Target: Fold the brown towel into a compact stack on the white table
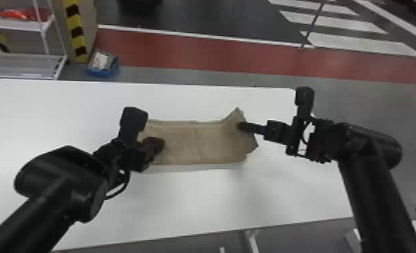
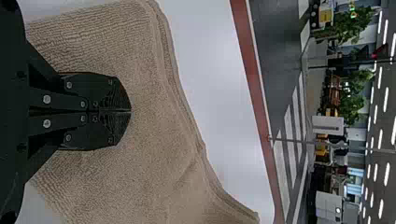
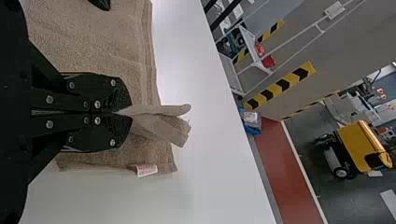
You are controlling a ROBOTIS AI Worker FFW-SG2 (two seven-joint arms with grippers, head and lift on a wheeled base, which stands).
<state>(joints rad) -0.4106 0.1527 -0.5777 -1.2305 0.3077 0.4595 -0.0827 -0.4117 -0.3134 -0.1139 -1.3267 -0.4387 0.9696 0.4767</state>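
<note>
On the white table (image 1: 197, 202), the brown towel (image 1: 200, 144) lay in a flat oblong strip, its right end rumpled. There the right gripper (image 1: 241, 126) pinched a bit of it, while the left gripper (image 1: 157, 144), its fingers pressed together, was over the left part.

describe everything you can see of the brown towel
The brown towel is tan-brown, ribbed cloth with thick, layered edges and a small white label with red print. It lies folded into a long band running left to right on the white table. The shut right gripper pinches a bunched fold at its right end, where a corner peaks. The shut left gripper is over the left part; contact is unclear.
</note>
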